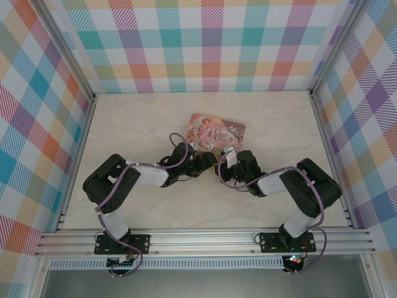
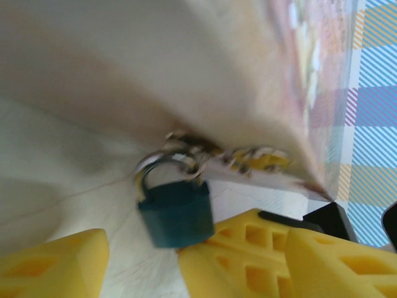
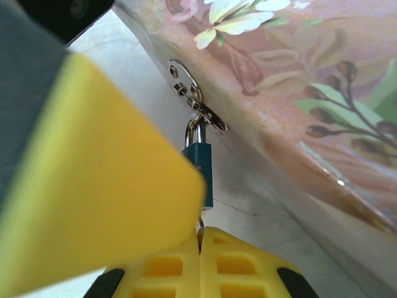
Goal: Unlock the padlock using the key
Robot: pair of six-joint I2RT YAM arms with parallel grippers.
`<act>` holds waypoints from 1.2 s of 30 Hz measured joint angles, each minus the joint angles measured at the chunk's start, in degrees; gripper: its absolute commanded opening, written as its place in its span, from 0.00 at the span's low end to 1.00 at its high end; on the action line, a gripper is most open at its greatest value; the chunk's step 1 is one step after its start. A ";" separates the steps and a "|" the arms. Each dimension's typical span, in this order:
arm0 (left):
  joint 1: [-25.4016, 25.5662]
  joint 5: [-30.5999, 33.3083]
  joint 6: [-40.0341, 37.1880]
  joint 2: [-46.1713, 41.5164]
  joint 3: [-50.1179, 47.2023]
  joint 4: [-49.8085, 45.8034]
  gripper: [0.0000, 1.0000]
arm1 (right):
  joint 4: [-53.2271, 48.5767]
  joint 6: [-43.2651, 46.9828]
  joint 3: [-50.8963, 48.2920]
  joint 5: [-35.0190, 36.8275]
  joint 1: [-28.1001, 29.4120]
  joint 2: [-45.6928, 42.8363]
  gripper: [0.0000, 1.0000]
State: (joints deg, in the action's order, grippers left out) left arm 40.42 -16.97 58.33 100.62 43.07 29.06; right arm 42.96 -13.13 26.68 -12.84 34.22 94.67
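Right hand (image 3: 200, 245) pinches the key (image 3: 200, 225) just below the padlock (image 3: 202, 171).

Blue padlock (image 3: 201, 166), pink floral tin (image 1: 217, 131), plaid walls (image 1: 211, 49)

The top camera looks down from behind the arms (image 1: 149, 176) over the whole table (image 1: 142, 121), both wrist cameras sitting close, sharing padlock (image 2: 177, 214) and tin (image 3: 298, 93).

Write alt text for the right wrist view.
A small blue padlock with a silvery shackle is hooked through the metal hasp of a pink illustrated tin box. Just below it, the right gripper, yellow fingers shut, pinches a thin silvery key at the padlock's underside. A blurred yellow pad covers the left foreground.
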 measured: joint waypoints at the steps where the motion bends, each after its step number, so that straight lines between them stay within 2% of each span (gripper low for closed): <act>1: 0.00 0.44 -0.39 -1.51 -1.01 -1.20 0.81 | -0.17 -0.57 0.00 -0.17 0.00 -0.11 0.02; 6: -0.39 2.95 -2.03 -10.49 -4.83 -5.05 0.82 | -2.14 -5.81 0.00 -1.33 0.00 -1.97 0.01; 12: -0.87 4.76 -1.51 -15.65 -9.35 -2.12 0.72 | -8.35 -14.34 0.63 -2.14 0.48 -6.34 0.01; 22: -0.81 4.26 3.50 -11.76 -11.06 6.19 0.54 | -15.08 -23.45 3.48 -2.34 2.69 -7.69 0.01; 28: -0.35 4.04 7.26 -6.73 -11.06 10.21 0.47 | -16.65 -25.70 3.96 -1.99 3.37 -8.33 0.02; 36: 0.39 4.02 10.86 -2.95 -10.21 14.73 0.32 | -17.75 -27.06 4.31 -1.53 3.76 -8.66 0.02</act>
State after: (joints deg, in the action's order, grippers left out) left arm 40.82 -12.95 69.19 97.67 32.86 43.79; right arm 25.21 -40.18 30.98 -14.37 37.98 86.02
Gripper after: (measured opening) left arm 0.346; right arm 0.057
